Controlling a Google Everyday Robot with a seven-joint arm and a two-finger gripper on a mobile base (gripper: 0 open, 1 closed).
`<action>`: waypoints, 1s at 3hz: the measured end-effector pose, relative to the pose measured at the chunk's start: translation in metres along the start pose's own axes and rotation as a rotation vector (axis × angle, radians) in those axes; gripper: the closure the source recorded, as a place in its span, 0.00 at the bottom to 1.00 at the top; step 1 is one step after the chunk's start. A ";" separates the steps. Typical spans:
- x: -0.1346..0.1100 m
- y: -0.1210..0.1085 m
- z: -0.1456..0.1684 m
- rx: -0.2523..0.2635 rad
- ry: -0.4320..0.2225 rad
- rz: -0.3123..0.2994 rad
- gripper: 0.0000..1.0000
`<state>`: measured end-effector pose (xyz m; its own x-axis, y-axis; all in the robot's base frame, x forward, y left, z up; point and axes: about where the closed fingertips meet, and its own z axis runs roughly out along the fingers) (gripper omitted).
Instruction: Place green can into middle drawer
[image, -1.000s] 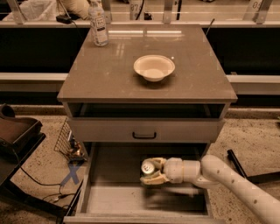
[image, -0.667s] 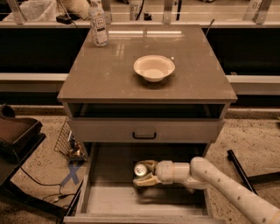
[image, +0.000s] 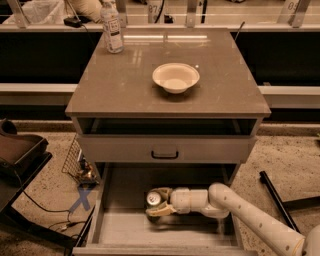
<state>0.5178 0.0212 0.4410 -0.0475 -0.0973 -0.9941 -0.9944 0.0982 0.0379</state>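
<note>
Above the floor of the middle drawer (image: 120, 227), left of its centre, the gripper (image: 159, 204) opens around the green can (image: 153, 198); letting go too high could tip it rolling.

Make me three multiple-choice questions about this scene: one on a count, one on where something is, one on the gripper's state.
1. How many round white bowls stand on the brown cabinet top?
A one
B two
C three

2. Where is the small green metal drinks can?
A on the cabinet top
B inside the wide pale grey pulled-out middle drawer
C on the ground beside the cabinet

3. The two-finger gripper is:
A open above the cabinet top
B opening around the can, inside the drawer
C out of view

Answers: 1 A, a single bowl shows; 2 B, the can sits between the drawer's walls; 3 B, its fingers open around the can.
</note>
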 end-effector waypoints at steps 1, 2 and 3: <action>0.000 0.001 0.002 -0.003 -0.002 0.001 0.54; -0.001 0.002 0.004 -0.006 -0.003 0.001 0.31; -0.001 0.003 0.006 -0.010 -0.005 0.002 0.08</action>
<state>0.5156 0.0271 0.4414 -0.0486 -0.0923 -0.9945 -0.9953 0.0883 0.0405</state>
